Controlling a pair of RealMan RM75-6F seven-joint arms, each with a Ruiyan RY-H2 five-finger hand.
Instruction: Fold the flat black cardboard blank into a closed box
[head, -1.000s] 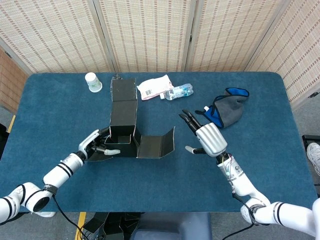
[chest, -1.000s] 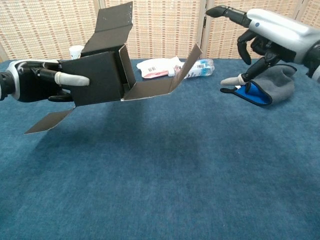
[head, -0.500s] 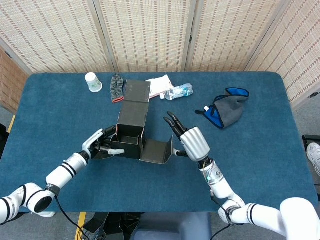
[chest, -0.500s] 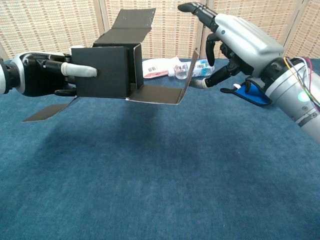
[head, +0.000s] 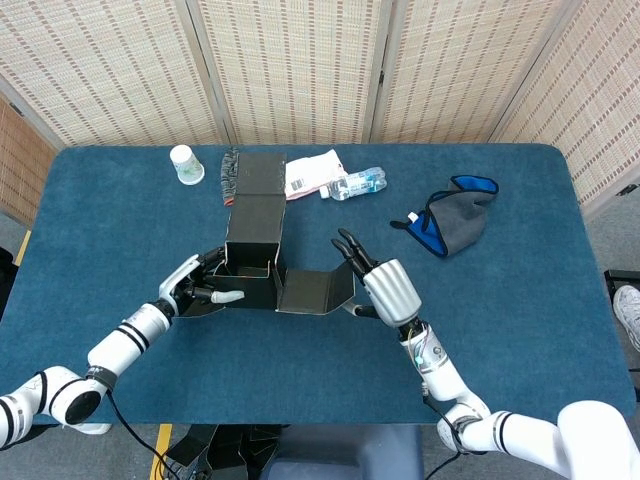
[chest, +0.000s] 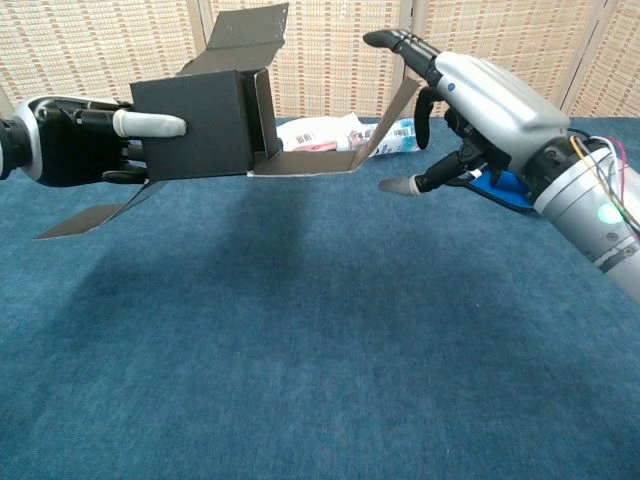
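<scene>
Over blue table (head: 120, 230) – left robot hand (head: 197, 286) grips half-folded box (head: 262, 270), right robot hand (head: 380, 283) spread beside flap.

We see that our right hand (head: 385, 285) has swung in from beside the grey and blue cloth to the box's (head: 268, 268) open side flap (head: 312, 289), fingers spread just behind its upturned edge. Our left hand (head: 200, 288) has lifted the half-folded box higher in the chest view, and its long top flap now uncovers the striped sock (head: 230, 170).
</scene>
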